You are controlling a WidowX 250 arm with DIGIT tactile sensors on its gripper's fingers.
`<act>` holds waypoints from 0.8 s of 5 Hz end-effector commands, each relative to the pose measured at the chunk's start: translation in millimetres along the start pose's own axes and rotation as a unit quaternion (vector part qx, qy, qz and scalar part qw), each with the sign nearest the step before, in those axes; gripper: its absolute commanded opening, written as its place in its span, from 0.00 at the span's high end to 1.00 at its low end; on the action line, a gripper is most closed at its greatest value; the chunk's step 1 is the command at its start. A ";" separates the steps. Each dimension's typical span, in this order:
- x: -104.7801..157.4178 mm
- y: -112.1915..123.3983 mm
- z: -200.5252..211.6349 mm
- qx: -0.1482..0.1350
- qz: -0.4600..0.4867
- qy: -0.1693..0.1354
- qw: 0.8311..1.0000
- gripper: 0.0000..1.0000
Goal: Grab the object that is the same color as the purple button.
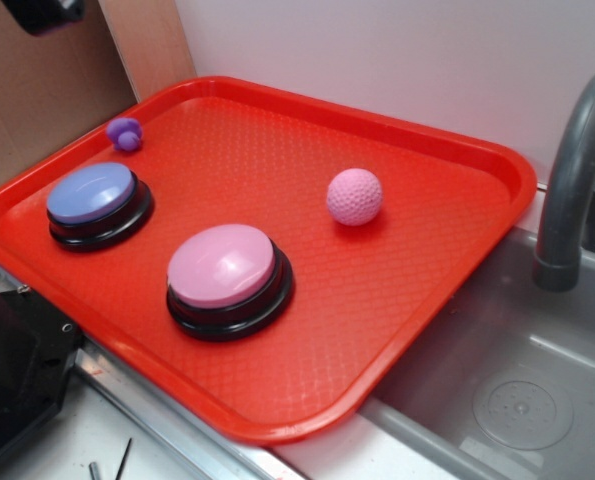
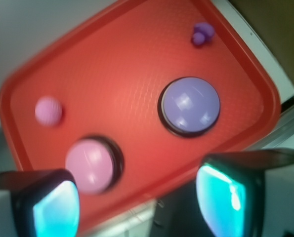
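Observation:
The object, a tiny knobbly purple toy (image 1: 124,133) (image 2: 202,34), lies on the red tray (image 1: 427,260) near its far left rim. Just in front of it stands the purple button (image 1: 92,195) (image 2: 190,105), domed on a black base. In the wrist view my gripper (image 2: 142,207) hangs high above the tray's left side, well away from the toy. Its two cyan-padded fingers (image 2: 55,210) are spread wide with nothing between them, so it is open. In the exterior view only a dark piece at the top left corner shows.
A pink domed button (image 1: 224,268) (image 2: 90,165) sits at the tray's front middle. A pink dimpled golf ball (image 1: 354,196) (image 2: 48,111) rests toward the right. A grey sink (image 1: 517,400) with a faucet (image 1: 572,180) lies right of the tray; a dark box (image 1: 12,370) stands at lower left.

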State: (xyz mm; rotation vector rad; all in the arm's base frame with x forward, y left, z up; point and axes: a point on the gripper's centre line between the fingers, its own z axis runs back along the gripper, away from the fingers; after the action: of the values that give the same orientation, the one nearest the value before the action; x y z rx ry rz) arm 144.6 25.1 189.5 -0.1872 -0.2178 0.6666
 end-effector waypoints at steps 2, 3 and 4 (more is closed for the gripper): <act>97.1 29.9 -82.7 0.023 0.246 -0.084 0.965 0.00; 123.3 47.1 -101.4 0.027 0.293 -0.104 0.950 0.00; 141.8 64.9 -112.8 0.052 0.320 -0.117 0.939 0.00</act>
State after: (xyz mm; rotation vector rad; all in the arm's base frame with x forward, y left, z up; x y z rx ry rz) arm 244.8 139.0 68.8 -0.0676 -0.2900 1.3418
